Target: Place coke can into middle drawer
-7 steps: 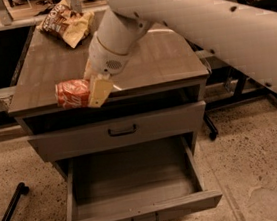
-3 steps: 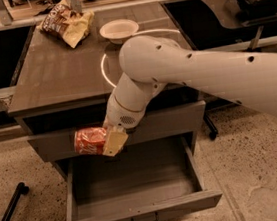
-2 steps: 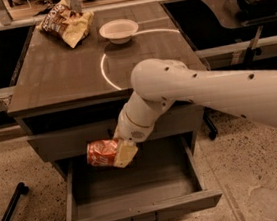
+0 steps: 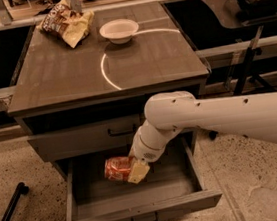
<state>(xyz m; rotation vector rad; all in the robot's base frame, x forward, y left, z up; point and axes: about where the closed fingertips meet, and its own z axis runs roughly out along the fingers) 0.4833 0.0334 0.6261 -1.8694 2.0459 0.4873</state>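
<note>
Small red-orange metal coke can (image 4: 116,168) lies sideways, long axis left-right, pinched at its right end by the white arm's 2-finger gripper (image 4: 136,171). It's inside the open grey wood-grain middle drawer (image 4: 173,177), floor beneath, touching or not unclear; next move prob straight down, then release

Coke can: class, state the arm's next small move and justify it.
Probably lower it slightly: the tool grips the coke can, lying sideways, inside the open middle drawer, touching its floor or not unclear, so lowering before release should avoid any drop.
</note>
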